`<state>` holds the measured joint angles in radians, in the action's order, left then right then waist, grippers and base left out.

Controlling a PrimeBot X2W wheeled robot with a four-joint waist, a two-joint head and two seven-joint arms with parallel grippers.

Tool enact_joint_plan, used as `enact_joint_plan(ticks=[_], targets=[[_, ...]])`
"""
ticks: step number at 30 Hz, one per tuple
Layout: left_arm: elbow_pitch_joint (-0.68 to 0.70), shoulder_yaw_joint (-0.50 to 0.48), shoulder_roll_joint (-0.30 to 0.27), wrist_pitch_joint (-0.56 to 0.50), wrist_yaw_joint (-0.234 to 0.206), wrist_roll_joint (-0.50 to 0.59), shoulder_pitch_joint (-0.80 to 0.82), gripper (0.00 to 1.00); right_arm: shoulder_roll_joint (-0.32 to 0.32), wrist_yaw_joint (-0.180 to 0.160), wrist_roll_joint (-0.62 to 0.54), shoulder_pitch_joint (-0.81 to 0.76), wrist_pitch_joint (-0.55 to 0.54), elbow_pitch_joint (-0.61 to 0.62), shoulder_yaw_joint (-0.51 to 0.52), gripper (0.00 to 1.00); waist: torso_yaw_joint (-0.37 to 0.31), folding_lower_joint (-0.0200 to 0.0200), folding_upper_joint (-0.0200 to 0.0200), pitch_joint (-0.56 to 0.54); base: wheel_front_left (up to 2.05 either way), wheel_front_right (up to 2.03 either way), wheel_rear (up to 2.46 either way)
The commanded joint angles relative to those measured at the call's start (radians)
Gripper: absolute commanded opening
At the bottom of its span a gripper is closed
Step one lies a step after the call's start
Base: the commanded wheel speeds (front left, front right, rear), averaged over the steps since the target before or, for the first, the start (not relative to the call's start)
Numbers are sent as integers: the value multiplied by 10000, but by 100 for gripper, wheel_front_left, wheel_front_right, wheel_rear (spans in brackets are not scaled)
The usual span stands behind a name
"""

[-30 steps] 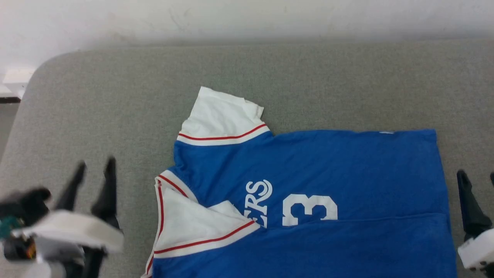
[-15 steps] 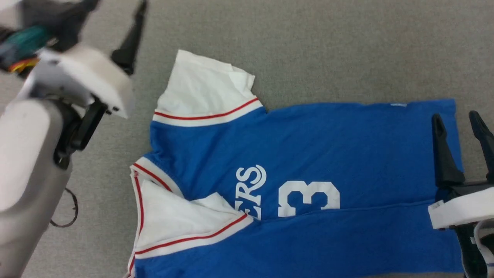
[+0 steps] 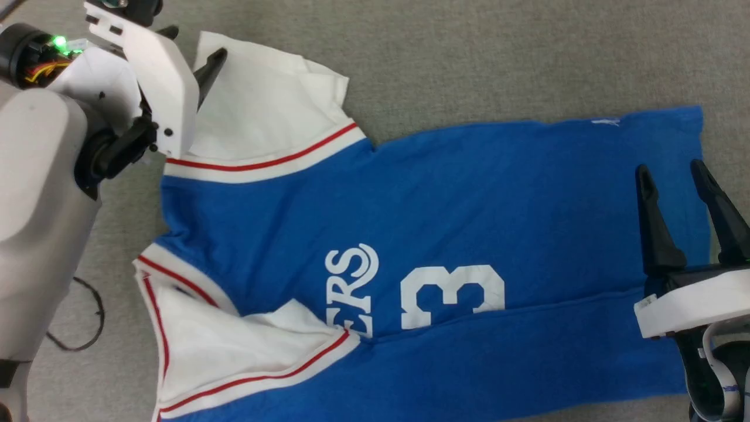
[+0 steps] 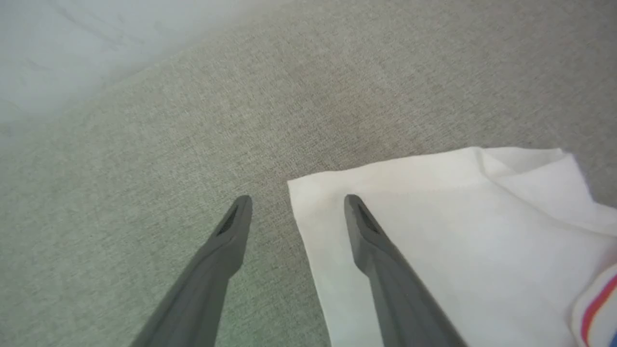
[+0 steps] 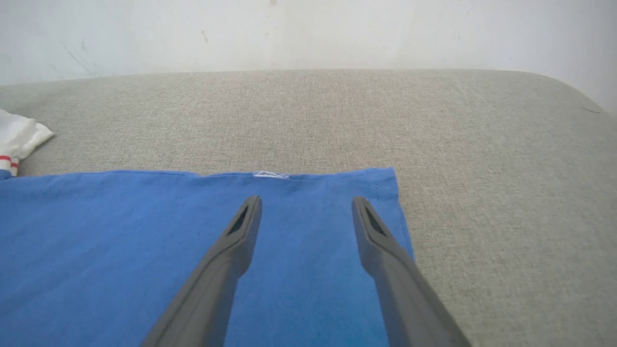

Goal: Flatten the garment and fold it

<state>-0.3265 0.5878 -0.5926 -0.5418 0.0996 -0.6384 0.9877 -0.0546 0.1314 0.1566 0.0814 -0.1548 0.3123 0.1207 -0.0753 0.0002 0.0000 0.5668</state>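
Observation:
The garment (image 3: 469,199) lies face up on the grey padded surface, a blue jersey with white lettering and a "3". Its near strip is folded over along a crease below the number. One white sleeve (image 3: 263,117) spreads out at the far left; the other (image 3: 234,351) is folded onto the body. My left gripper (image 3: 193,44) is open at the far sleeve's outer corner (image 4: 434,231), one finger over the cloth and one over the surface (image 4: 297,200). My right gripper (image 3: 671,173) hangs open over the far corner of the hem (image 5: 307,200), holding nothing.
The grey padded surface (image 3: 498,53) stretches beyond the garment to a white wall (image 5: 308,29), and its rounded corner (image 5: 569,91) shows at the far right. A thin dark loop of wire (image 3: 88,328) lies on the surface left of the garment.
The head camera has tilted down, so the whole picture shifted. My left arm reached forward to the far sleeve's corner. My right gripper moved forward over the garment's hem. Both stayed open.

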Motion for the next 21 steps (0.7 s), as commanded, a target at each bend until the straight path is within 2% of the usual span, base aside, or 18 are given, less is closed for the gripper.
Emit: enact_joint_plan(ticks=[1, 4, 5, 6, 7, 8, 11, 15, 21], targets=[[-202, -6, 33, -301, 64, -310, 159, 100, 36, -7, -31, 177, 47, -32, -8, 100, -301, -2, 0, 341, 0, 0, 0], [-454, 79, 99, -1009, 104, -748, 133, 100, 38, -7, -17, 199, 43, -60, 4, 100, -331, -2, 0, 389, 0, 0, 0], [-484, 129, 110, -1248, 119, -875, 109, 82, 39, -7, -18, 213, 32, -74, 15, 100, -334, -2, 0, 387, 0, 0, 0], [-452, 180, 98, -1365, 136, -927, 108, 46, 39, -7, -24, 238, 9, -83, 27, 100, -332, -2, 0, 375, 0, 0, 0], [-419, 185, 83, -1351, 138, -930, 109, 27, 40, -7, -33, 273, -16, -80, 31, 100, -325, -2, 0, 350, 0, 0, 0], [-412, 190, 81, -1314, 135, -925, 90, 0, 40, -7, -45, 316, -43, -64, 19, 100, -320, -2, 0, 303, 0, 0, 0], [-412, 237, 76, -1300, 146, -957, 0, 0, 22, -7, -29, 443, -110, 25, -10, 100, -311, -2, 0, 159, 0, 0, 0], [-400, 270, 32, -1033, 142, -903, -179, 0, -528, -7, -106, 932, -516, 502, -48, 100, -305, -2, 0, -202, 0, 0, 0], [-338, 282, 68, -623, 107, -873, -412, 0, -1426, -7, 399, 2357, -2096, 1040, 199, 100, -233, -2, 0, -574, 0, 0, 0]])
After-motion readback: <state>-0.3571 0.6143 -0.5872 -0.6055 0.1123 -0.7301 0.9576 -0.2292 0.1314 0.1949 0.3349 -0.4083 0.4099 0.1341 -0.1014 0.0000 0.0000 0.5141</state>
